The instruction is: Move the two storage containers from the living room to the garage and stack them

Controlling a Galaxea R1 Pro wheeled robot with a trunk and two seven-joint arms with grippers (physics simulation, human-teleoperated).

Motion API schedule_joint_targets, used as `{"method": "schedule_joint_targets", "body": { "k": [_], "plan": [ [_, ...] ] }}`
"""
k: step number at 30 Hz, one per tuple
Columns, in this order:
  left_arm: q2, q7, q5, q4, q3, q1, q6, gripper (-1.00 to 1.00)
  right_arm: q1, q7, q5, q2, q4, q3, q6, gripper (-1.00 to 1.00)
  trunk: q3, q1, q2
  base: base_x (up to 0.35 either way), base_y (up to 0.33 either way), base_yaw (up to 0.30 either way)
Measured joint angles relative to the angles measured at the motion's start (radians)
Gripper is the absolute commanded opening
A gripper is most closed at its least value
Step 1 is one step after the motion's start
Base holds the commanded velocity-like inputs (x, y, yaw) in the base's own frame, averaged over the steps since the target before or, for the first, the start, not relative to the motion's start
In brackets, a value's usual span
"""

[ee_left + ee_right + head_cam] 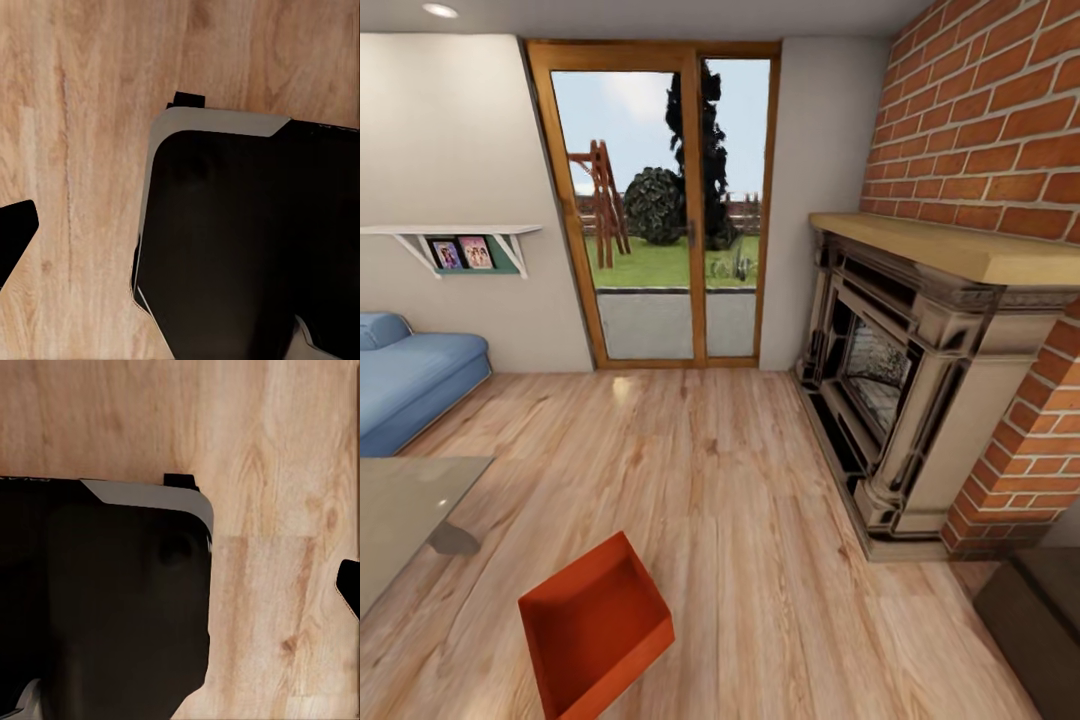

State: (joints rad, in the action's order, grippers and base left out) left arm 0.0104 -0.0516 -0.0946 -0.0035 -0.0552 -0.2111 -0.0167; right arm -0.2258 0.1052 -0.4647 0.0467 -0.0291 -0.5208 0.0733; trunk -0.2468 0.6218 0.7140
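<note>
Indoors, one orange-red storage container [595, 630] sat on the living room's wood plank floor [720, 480].

It lay at the lower left of the head view, open top up and turned at an angle to the planks, just right of a glass table [405, 510] at the left edge. A blue sofa [410, 380] stood at middle left, wood-framed glass doors [665, 210] at upper centre, and a brick fireplace [920, 380] along the right side. Both wrist views looked down on planks, with the robot's dark base [247, 240] covering much of each. A dark tip at each wrist frame's edge was too little to show whether either gripper was open or closed; I cannot tell.
</note>
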Motion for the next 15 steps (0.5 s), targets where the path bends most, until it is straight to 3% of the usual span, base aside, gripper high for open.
{"method": "schedule_joint_targets", "body": {
  "k": [7,15],
  "plan": [
    [0.000,0.000,0.000,0.000,0.000,0.000,0.000,1.00,0.000,0.000,0.000,0.000,0.000,0.000,0.001,1.00,0.000,0.000,0.000,0.250,-0.115,0.026],
    [0.001,0.000,0.000,0.000,0.000,0.000,0.000,1.00,0.000,0.000,0.000,0.000,0.000,0.000,0.001,1.00,0.000,0.001,0.000,0.023,-0.012,0.244]
  ]
}}
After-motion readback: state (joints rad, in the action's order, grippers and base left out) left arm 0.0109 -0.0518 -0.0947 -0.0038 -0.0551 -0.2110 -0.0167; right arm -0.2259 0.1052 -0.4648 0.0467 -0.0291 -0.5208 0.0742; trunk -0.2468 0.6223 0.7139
